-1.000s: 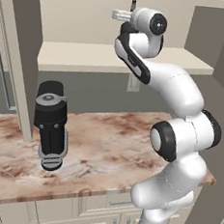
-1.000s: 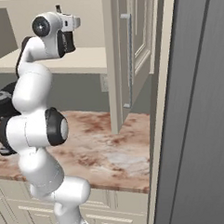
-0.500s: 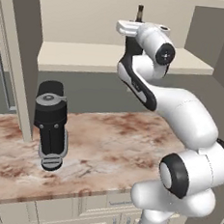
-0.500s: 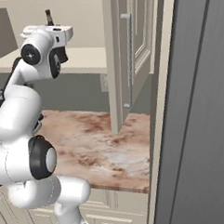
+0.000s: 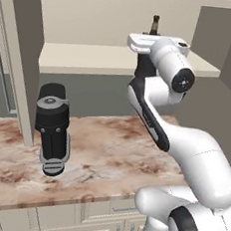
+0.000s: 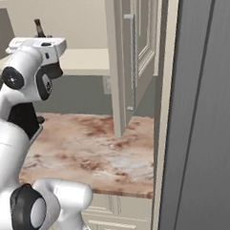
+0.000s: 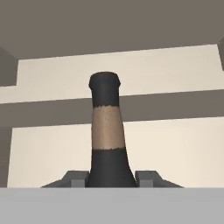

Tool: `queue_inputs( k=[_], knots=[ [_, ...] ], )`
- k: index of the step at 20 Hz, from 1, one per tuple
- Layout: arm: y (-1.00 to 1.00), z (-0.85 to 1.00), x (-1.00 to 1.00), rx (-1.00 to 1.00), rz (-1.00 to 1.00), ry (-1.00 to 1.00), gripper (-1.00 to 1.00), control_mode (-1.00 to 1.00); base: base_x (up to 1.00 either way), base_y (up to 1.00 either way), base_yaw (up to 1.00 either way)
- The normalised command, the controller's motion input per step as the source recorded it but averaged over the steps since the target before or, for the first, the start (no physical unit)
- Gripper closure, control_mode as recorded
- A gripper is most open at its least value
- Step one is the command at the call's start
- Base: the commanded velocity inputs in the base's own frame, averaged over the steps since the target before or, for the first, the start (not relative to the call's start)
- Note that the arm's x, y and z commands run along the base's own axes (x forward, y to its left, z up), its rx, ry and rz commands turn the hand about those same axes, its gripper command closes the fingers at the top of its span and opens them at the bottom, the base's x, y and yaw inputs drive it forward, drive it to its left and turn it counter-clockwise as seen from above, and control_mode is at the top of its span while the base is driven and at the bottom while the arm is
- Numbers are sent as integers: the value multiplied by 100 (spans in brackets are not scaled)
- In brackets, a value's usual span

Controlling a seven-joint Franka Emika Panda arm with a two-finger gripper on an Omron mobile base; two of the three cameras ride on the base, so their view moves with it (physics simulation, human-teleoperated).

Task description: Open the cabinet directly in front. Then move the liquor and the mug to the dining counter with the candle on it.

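Observation:
The liquor [image 7: 106,140] is a dark bottle with a tan band on its thin neck. It stands upright between my gripper's [image 7: 112,178] two fingers, which are shut on its shoulder. From the base, only the liquor's neck [image 5: 155,23] [image 6: 38,27] pokes up above the white hand, at the level of the cabinet's lower shelf [image 5: 88,59]. The cabinet stands open, with its right door [image 6: 133,63] swung out toward me. The mug, the candle and the dining counter are out of view.
A stout black appliance [image 5: 52,127] stands on the marbled stone counter [image 5: 108,157] below the cabinet. The left door's edge [image 5: 20,63] hangs beside it. A tall dark grey panel [image 6: 207,107] closes off the right side.
The hand has turned and shifted right and a little down in front of the shelf, carrying the bottle with it. The elbow has swung out to the right.

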Motion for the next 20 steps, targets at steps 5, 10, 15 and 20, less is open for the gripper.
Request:
queue_inputs(
  k=[5, 10, 15, 20],
  knots=[
    [-2, 0, -100, 0, -9, 0, 100, -100, 0, 0, 0],
    [-1, -13, -100, 0, -7, -2, 100, -100, 0, 0, 0],
    [-1, -36, -100, 0, -5, -1, 100, -100, 0, 0, 0],
    [-9, -17, -88, 0, -9, -20, 100, -100, 0, 0, 0]
  ],
)
